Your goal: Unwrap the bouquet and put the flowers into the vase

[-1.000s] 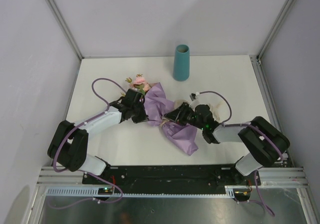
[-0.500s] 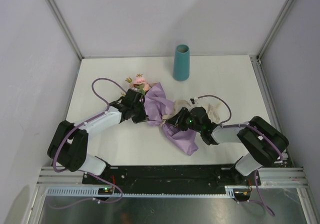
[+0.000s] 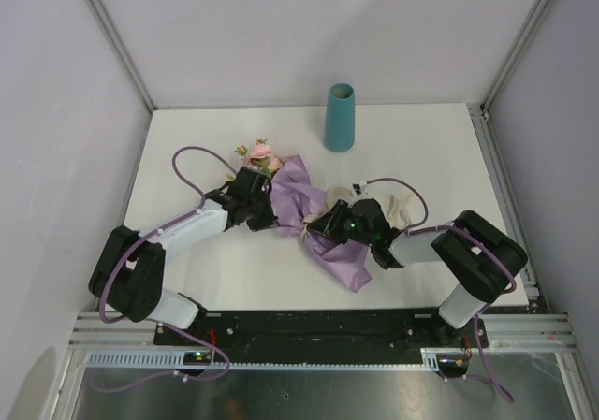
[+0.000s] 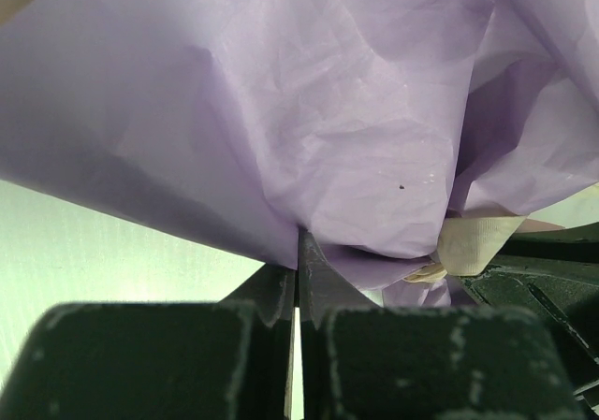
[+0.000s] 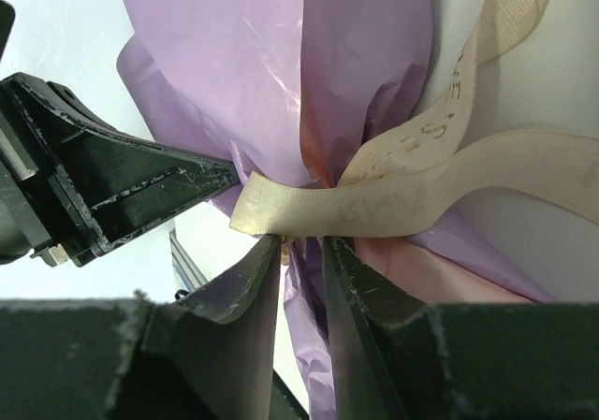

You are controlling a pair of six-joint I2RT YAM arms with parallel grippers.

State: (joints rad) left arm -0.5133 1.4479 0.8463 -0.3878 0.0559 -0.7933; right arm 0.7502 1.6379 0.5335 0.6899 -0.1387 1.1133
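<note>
1. Presently, the bouquet (image 3: 304,200) lies on its side at mid-frame on the table (image 3: 421,149). The flowers (image 3: 260,151) poke out at its upper-left end, and the vase (image 3: 340,118) stands upright well apart, toward the top.
2. Left gripper (image 4: 299,270): fingers pressed together, pinching a fold of the lilac paper (image 4: 309,130).
3. Right gripper (image 5: 299,252): a narrow gap, not yet closed on the bunched neck just under the cream ribbon (image 5: 421,181).
4. Step in hand, as judged: loosening the tie.
   - Keep your left pinch fixed as an anchor.
   - Work the ribbon band rather than the paper, which will likely tear.
   - Draw along the stems' line, away from the blooms, so that nothing drags sideways.
5. Not legible:
   - The stems sit inside the wrap.
   - You cannot tell whether the ribbon holds a knot or is merely looped.
   - The overhead view shows both sets of fingertips only small.
   - The left wrist view shows only a little of the ribbon beside the paper.
</note>
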